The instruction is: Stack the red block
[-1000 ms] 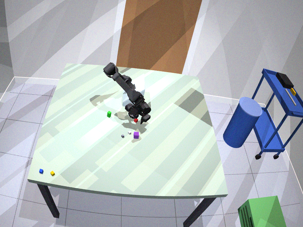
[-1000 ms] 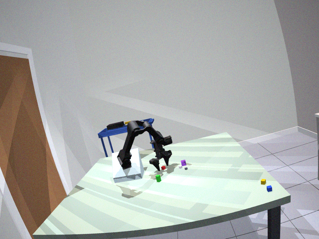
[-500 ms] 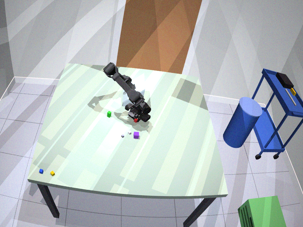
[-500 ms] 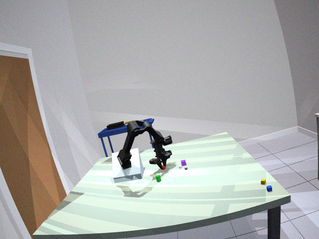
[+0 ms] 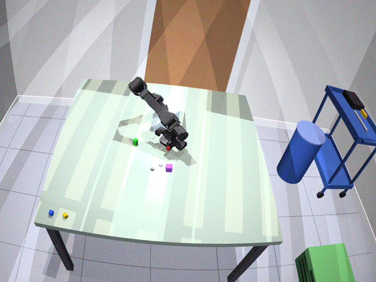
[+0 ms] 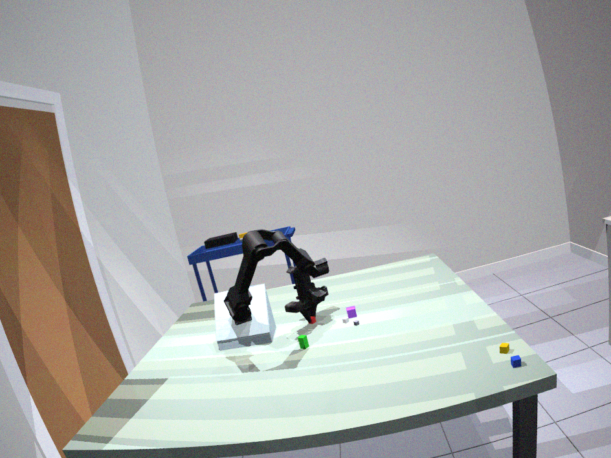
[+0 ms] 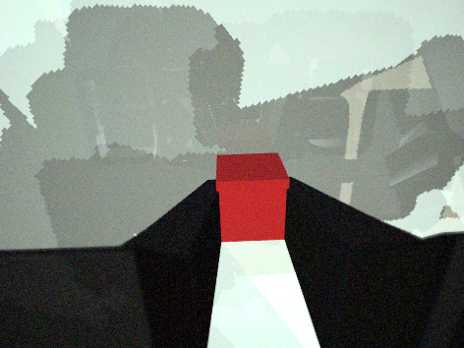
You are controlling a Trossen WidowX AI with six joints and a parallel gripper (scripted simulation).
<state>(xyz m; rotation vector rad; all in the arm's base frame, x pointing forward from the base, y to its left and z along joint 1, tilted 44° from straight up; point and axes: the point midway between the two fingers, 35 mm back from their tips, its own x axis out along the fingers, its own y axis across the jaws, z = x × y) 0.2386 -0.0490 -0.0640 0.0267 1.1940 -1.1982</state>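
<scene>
Tabletop (image 5: 212, 209) (image 6: 296, 394) (image 7: 256, 300): pale green, rectangular, banded by light and shade. Black jointed robot arm (image 5: 155, 103) (image 6: 247, 271): bent over it. Black two-fingered pincer (image 5: 168, 147) (image 6: 311, 319) (image 7: 249, 191): pointed downward, clamped on the red block.

Clock directions are taken in the top view, from the red block. Solid purple cube (image 5: 169, 168) (image 6: 351, 311): six o'clock, near. Narrow green block tower (image 5: 135, 141) (image 6: 303, 341): upright, just past nine o'clock, apart from the pincer. Small red cubic block (image 5: 168, 148) (image 6: 312, 319) (image 7: 253, 208): between the fingertips, not on the tower; upper face dark red, face below it brighter, edges straight in the wrist view. Tiny white and grey pieces: seven o'clock.

Obscured: the fingers cover the red block's two gripped sides, and its underside is out of sight; contact with the tabletop cannot be confirmed. Seams in the tower are too small to make out. The wrist view does not take in the tower.
</scene>
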